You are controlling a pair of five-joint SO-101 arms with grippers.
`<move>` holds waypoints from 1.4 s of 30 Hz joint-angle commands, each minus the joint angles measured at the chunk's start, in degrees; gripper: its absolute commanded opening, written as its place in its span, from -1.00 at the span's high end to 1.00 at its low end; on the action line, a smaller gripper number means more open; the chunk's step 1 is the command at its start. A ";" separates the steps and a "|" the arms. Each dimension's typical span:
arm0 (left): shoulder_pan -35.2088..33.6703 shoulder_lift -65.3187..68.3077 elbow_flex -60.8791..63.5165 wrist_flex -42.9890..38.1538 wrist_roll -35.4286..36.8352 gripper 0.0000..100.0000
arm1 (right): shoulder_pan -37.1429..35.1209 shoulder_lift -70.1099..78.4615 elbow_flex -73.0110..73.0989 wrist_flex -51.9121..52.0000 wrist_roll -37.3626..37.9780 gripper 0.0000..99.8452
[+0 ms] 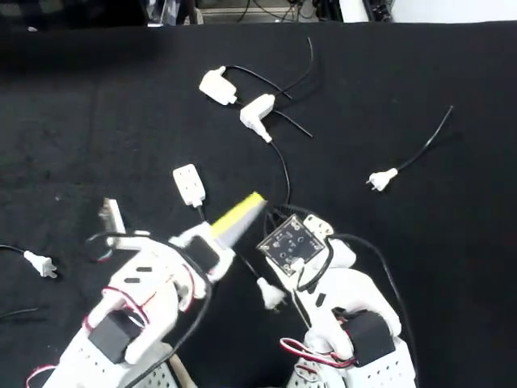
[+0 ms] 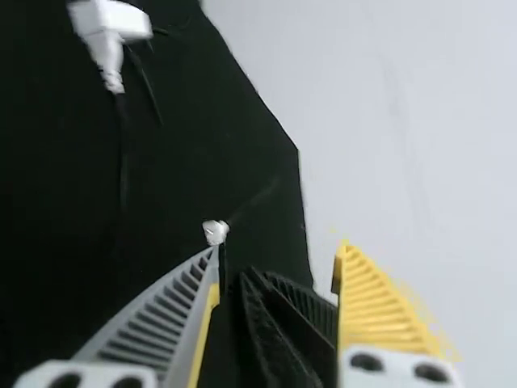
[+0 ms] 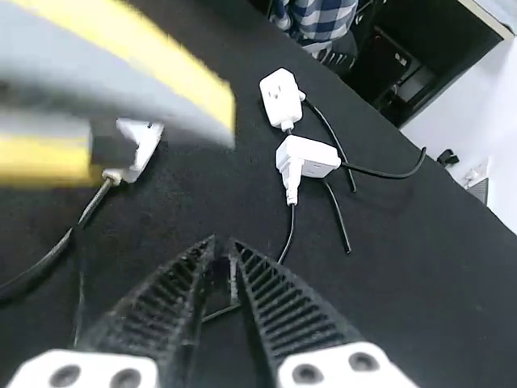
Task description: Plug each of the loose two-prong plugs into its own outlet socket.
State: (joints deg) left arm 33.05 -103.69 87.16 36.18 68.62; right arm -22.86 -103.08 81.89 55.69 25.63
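Black cloth (image 1: pixel 420 267) covers the whole table, and a pale wall stands beyond its far edge. Both arms sit at the near side. The left arm (image 1: pixel 133 299) leans toward the middle, and the right arm (image 1: pixel 355 323) is just beside it.

The left gripper (image 2: pixel 279 250) is spread open, with its grey and yellow fingers (image 2: pixel 371 307) well apart. A black ribbed finger of the other arm shows between them. The right gripper (image 3: pixel 223 242) is fully closed, and I see nothing held between its black fingers (image 3: pixel 275 299).

One white outlet socket (image 1: pixel 190 184) lies just beyond the yellow finger and shows its slots. Two more sockets (image 1: pixel 216 85) (image 1: pixel 258 113) lie close together farther up the cloth, and their black cords cross.

The loose plugs are not in any socket. One plug (image 1: pixel 382 179) lies well apart on the right arm's side. Another plug (image 1: pixel 40 263) lies near the left arm, and a third plug (image 1: pixel 271 295) lies between the arms.
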 commanded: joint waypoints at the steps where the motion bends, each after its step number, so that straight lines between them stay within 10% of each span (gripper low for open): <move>1: -10.33 -0.35 -9.63 10.64 -5.10 0.54 | -0.79 -6.11 -0.13 0.35 2.11 0.98; 16: -5.41 0.35 -4.35 12.04 -9.85 0.55 | 9.85 -5.85 0.92 11.08 -7.56 0.56; 23: -17.80 0.26 1.10 11.96 -15.65 0.73 | 9.41 -2.95 0.84 11.08 -10.46 0.56; 42: -20.70 0.26 7.16 12.13 -19.25 0.74 | -8.53 64.48 -22.46 4.75 -15.21 0.56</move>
State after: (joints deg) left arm 11.60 -103.52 94.73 49.45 50.07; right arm -24.18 -51.30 65.98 60.26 10.86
